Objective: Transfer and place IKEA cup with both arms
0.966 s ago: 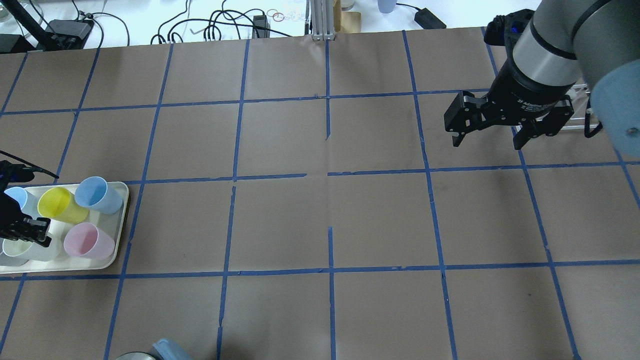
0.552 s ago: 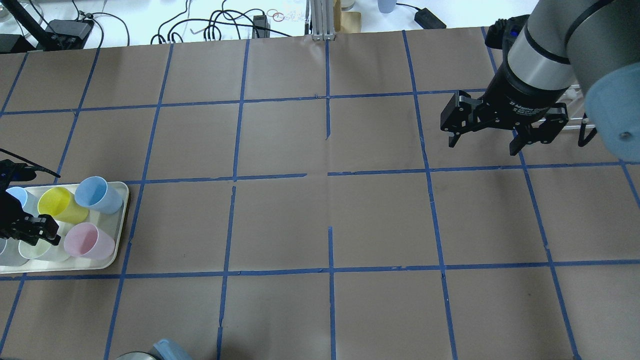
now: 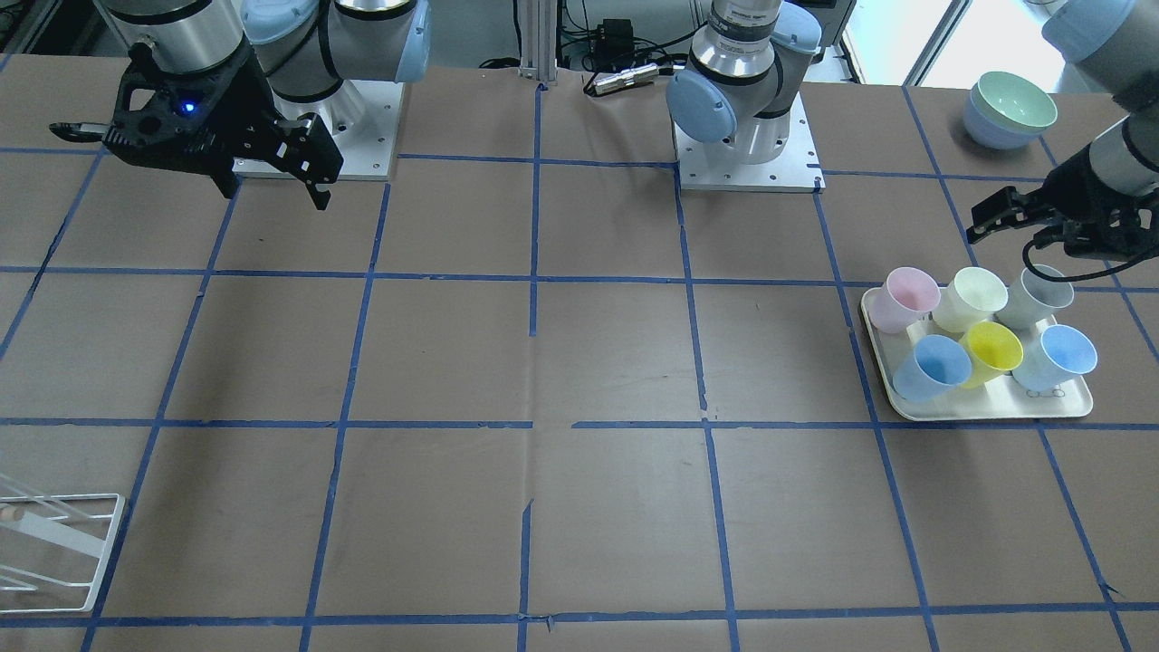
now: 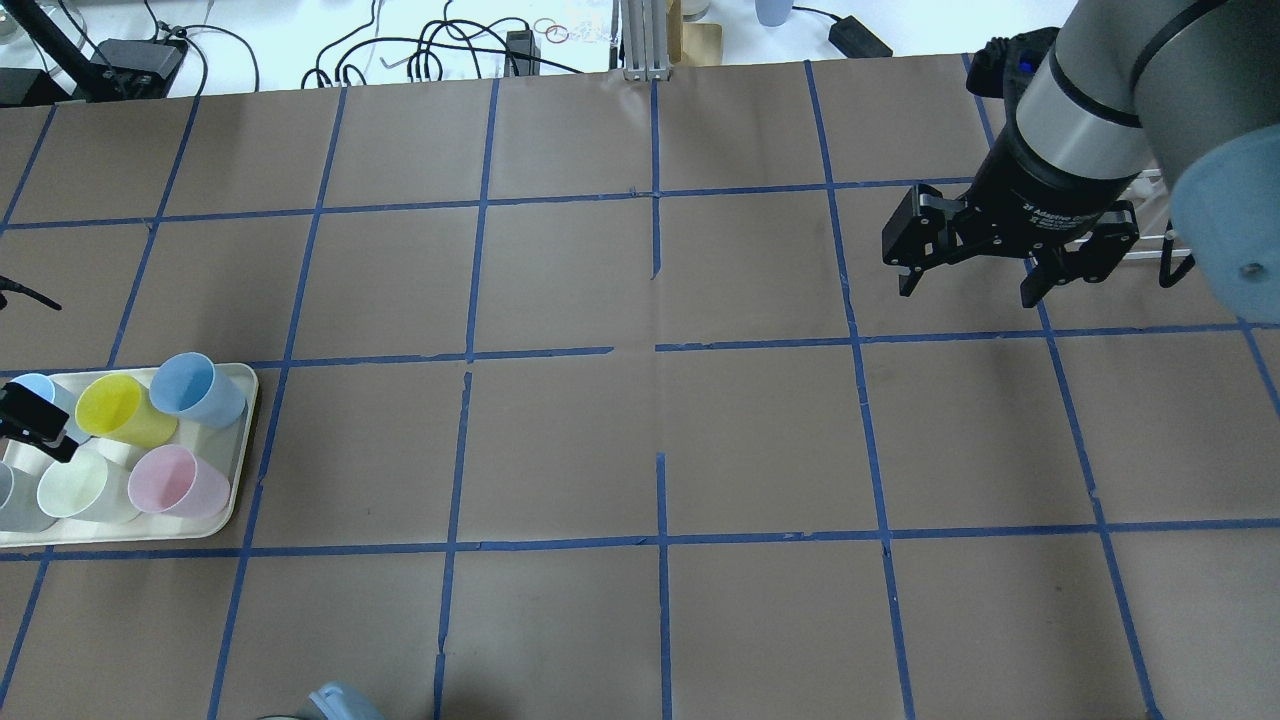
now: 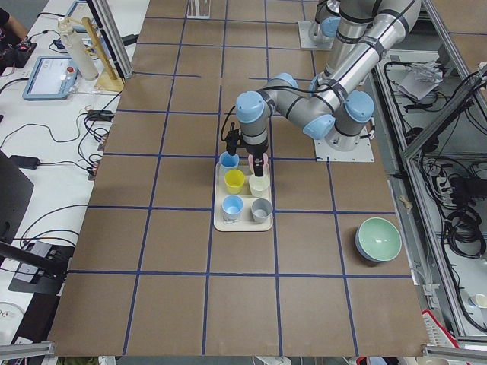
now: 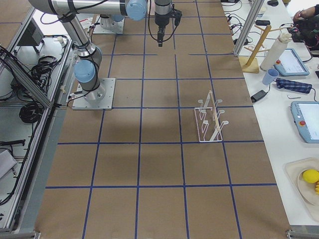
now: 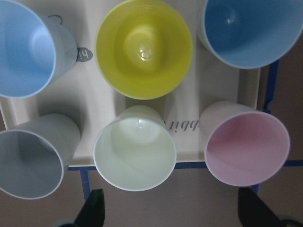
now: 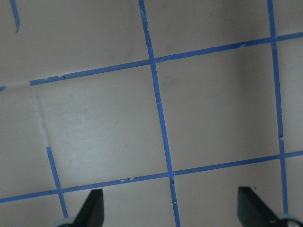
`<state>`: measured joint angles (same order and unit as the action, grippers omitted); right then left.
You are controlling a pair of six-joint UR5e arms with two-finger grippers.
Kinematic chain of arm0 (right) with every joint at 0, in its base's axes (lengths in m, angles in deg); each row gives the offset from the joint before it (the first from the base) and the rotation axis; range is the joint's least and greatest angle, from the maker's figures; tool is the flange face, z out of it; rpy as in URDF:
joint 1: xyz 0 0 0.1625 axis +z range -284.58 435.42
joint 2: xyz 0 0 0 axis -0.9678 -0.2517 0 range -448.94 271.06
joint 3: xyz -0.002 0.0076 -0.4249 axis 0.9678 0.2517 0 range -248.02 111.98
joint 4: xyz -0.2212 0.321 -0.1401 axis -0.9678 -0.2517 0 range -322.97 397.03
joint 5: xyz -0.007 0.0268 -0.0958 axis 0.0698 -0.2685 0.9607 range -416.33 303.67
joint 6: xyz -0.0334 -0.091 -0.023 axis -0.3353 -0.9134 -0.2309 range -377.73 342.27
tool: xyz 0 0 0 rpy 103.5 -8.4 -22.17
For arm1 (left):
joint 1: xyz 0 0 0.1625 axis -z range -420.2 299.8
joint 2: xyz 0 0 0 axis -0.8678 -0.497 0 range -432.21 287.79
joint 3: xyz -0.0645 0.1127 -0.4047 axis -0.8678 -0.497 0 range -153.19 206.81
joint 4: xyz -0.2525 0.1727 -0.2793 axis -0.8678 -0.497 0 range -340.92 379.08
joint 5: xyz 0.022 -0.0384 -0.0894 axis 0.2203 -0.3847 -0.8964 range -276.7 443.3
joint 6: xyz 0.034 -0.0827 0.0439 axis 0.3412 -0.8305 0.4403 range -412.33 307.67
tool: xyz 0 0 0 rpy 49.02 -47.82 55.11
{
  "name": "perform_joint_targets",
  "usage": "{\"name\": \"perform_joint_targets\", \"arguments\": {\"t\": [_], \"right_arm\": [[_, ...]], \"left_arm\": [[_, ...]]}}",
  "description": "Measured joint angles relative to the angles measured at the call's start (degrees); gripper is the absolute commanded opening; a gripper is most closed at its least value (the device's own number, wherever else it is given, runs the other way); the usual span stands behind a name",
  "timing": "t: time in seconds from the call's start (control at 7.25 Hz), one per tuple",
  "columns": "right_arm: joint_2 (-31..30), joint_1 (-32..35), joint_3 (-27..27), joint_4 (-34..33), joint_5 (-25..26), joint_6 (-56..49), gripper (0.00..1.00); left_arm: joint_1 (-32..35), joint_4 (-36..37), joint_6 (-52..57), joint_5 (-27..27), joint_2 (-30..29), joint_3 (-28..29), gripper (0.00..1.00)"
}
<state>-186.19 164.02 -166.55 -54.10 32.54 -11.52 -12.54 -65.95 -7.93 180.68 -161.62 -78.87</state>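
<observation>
The IKEA cup (image 4: 75, 487), pale cream-green, stands upright in the near row of a cream tray (image 4: 240, 440), between a grey cup (image 4: 10, 495) and a pale pink cup (image 4: 178, 482). It also shows in the front view (image 3: 971, 297) and in the left wrist view (image 7: 135, 153). My left gripper (image 3: 1023, 237) hangs above the tray, open and empty, its fingertips (image 7: 92, 210) wide apart well above the cup's rim. My right gripper (image 4: 965, 275) is open and empty, high over the table at the far right.
Yellow (image 4: 115, 408), blue (image 4: 195, 388) and light-blue (image 4: 40, 392) cups fill the tray's far row. A white wire rack (image 3: 54, 543) stands on the right arm's side. Stacked bowls (image 3: 1010, 107) sit behind the tray, near the left arm.
My left gripper has opened and risen almost straight up from the cream-green cup. My right gripper has not moved.
</observation>
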Motion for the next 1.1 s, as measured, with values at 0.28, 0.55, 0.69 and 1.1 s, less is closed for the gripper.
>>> {"name": "perform_joint_targets", "arguments": {"t": [0.28, 0.55, 0.69, 1.1], "right_arm": [[0.0, 0.0, 0.0, 0.0, 0.0, -1.1, 1.0], [0.0, 0.0, -0.1, 0.0, 0.0, -1.3, 1.0], [0.0, 0.0, -0.1, 0.0, 0.0, -1.4, 1.0], [0.0, -0.1, 0.0, -0.1, 0.0, -1.3, 1.0]], "left_arm": [[7.2, -14.4, -7.2, -0.1, 1.8, 9.7, 1.0], [17.2, -19.0, -18.4, -2.6, 3.0, 14.4, 1.0], [22.4, -18.9, -25.0, -4.7, 3.5, 15.1, 1.0], [32.0, -16.5, -31.9, -7.0, 3.5, 15.5, 1.0]]}}
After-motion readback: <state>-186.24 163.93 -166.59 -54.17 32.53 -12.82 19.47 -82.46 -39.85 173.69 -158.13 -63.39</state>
